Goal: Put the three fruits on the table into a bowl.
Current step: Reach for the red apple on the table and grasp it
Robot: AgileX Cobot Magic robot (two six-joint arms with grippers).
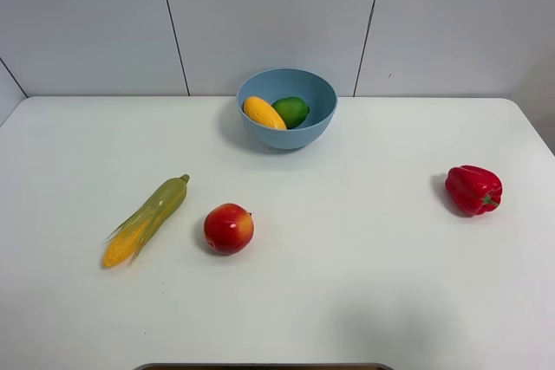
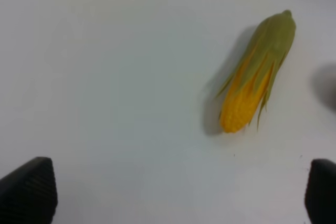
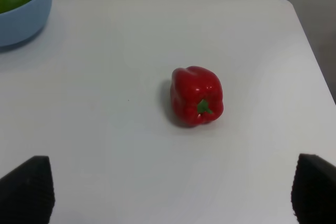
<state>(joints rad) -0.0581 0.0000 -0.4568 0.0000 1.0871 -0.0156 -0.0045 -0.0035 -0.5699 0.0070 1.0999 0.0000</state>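
Mango lies in the bowl at the back of the white table, its long axis slanting back-left to front-right, touching the lime. The apple sits on the tabletop near the corn. A pale panelled wall stands behind. The left gripper and right gripper are spread wide and empty.

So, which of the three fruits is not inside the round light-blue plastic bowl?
The round red-yellow apple: it lies on the white table, while the oblong yellow-orange mango and round green lime sit inside the bowl.
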